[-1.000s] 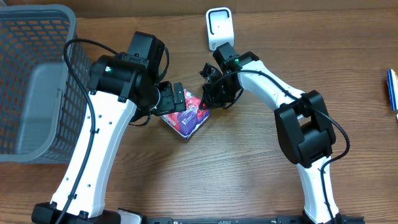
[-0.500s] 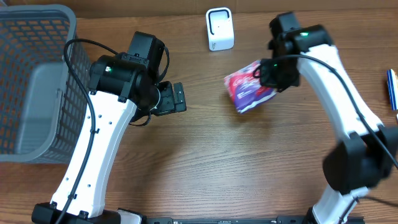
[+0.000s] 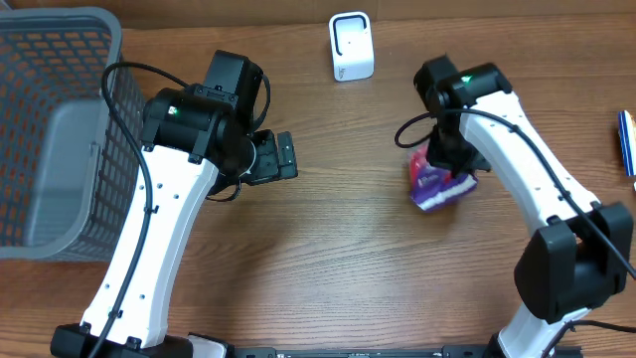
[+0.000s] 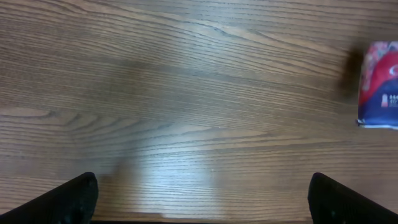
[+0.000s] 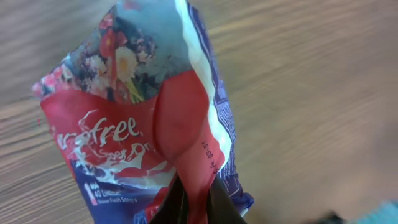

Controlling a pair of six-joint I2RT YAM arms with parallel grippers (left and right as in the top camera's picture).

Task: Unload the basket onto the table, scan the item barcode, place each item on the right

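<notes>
Overhead view is showing a brown wood-grain table [image 3: 328, 278] carrying the whole workspace. A grey plastic mesh basket [image 3: 60, 60] is sitting at the far left edge, well apart from the work, probably serving as a drop-off bin.

The left arm is reaching in from the near left. The left gripper [image 3: 281, 157] is hanging over bare wood with its fingers spread wide and nothing between them. The left wrist view is confirming this, with the black fingertips [image 4: 68, 199] standing at opposite edges of the frame. This posture is leaving the centre free for the other arm.

The right arm is arching in from the near right. The right gripper [image 3: 445, 164] is clamped on a red, white and purple soft plastic-film packet [image 3: 443, 189], pinching a fold of film so that the body is hanging from the fingers. The right wrist view is showing the packet [image 5: 143, 124] by its printed face. No barcode is appearing in any view. Whether the packet is touching the table cannot be determined.

A small white box-shaped barcode scanner [image 3: 351, 46] is standing at the far centre. The packet is hanging well apart from it, to the right and nearer. Judgement: the packet is needing transport to the scanner, barcode side turned toward it.

A blue object [image 3: 627, 139] is showing at the right edge, cut off.
</notes>
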